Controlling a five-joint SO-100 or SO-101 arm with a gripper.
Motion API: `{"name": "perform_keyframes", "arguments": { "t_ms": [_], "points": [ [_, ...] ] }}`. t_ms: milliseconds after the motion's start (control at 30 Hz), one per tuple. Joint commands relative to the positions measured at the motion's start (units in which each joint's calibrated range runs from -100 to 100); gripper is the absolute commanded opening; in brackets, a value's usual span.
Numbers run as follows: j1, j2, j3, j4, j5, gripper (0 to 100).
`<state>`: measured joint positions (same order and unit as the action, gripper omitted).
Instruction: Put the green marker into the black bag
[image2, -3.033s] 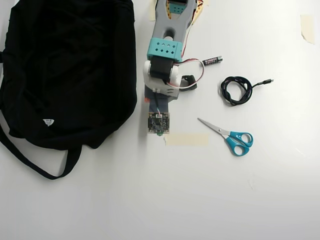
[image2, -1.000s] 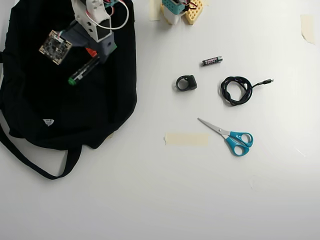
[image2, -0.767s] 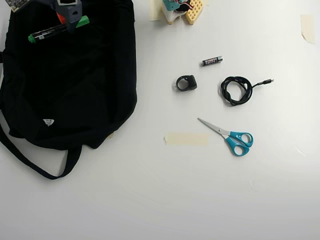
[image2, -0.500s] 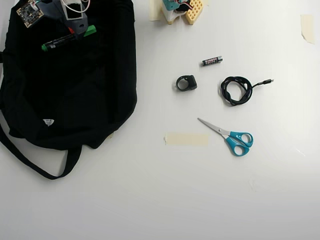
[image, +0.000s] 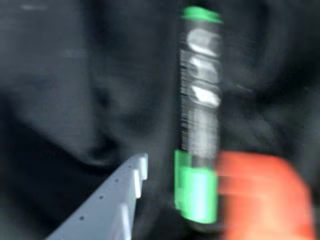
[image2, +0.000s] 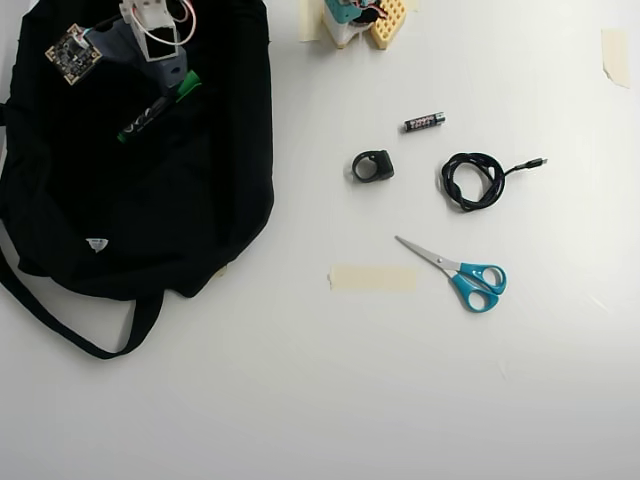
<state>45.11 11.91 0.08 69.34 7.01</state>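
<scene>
The green marker (image2: 156, 106) lies diagonally over the upper part of the black bag (image2: 150, 210), its green cap toward my gripper (image2: 172, 78). In the blurred wrist view the marker (image: 200, 115) runs vertically with black bag fabric (image: 75, 75) behind it. My gripper (image: 182, 165) is open. Its orange finger (image: 260, 195) sits against the green cap, and the grey finger (image: 120, 195) stands apart from the marker with a dark gap between. The wrist camera board (image2: 70, 52) is at the bag's top left.
On the white table to the right of the bag are a small black battery (image2: 424, 122), a black ring-shaped piece (image2: 372, 166), a coiled black cable (image2: 474, 180), blue-handled scissors (image2: 458, 273) and a strip of tape (image2: 373, 278). The arm's base (image2: 352, 18) is at the top edge.
The gripper carried the marker from the table onto the bag. In the last half second the marker dropped lower and turned from nearly level to a steeper diagonal.
</scene>
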Motion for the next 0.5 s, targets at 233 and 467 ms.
{"name": "perform_keyframes", "arguments": {
  "t_ms": [233,467],
  "points": [
    [-38.2,-13.2,-15.1,7.6,-2.9,2],
    [-49.8,-21.4,2.9,-2.2,-3.0,2]
  ]
}}
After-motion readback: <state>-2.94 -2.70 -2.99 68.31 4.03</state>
